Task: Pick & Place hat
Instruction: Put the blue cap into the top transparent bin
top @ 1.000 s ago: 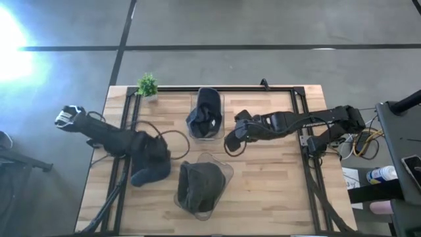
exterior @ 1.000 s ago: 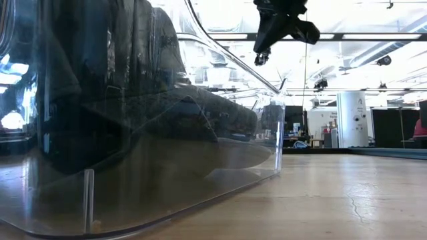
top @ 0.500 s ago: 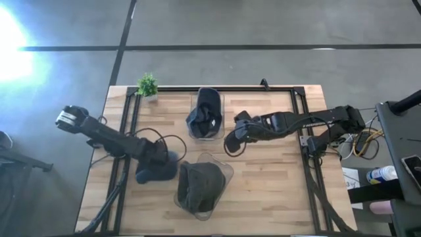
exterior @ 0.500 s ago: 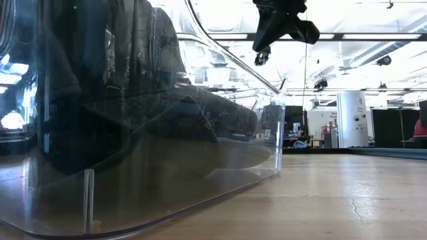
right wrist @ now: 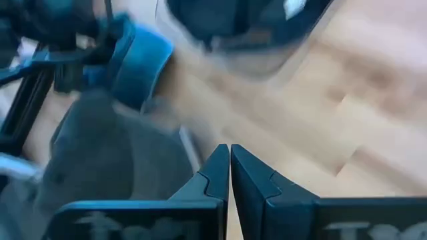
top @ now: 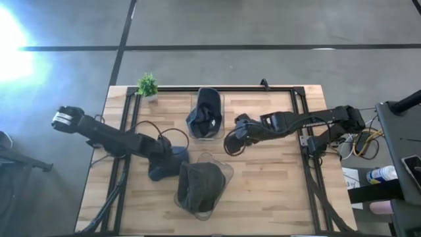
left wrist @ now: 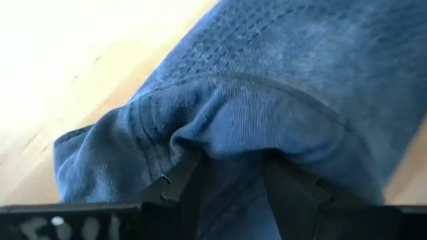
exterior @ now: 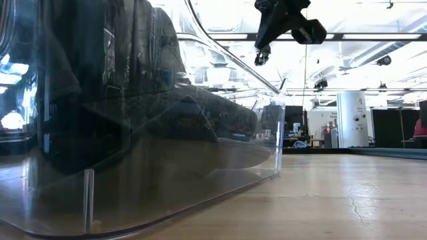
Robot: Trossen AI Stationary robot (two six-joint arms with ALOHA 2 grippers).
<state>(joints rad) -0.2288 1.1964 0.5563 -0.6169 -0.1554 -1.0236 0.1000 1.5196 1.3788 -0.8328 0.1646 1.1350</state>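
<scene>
Two arms over surface: left jaws (left wrist: 223, 190) clamping blue hat (top: 164, 164) beside bin (top: 227, 172); right jaws (right wrist: 229, 175) clenched, empty.

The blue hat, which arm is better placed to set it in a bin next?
Left. The left gripper is clamped on the blue hat, right beside the near clear bin. The right gripper hangs shut and empty over bare wood, holding nothing.
</scene>
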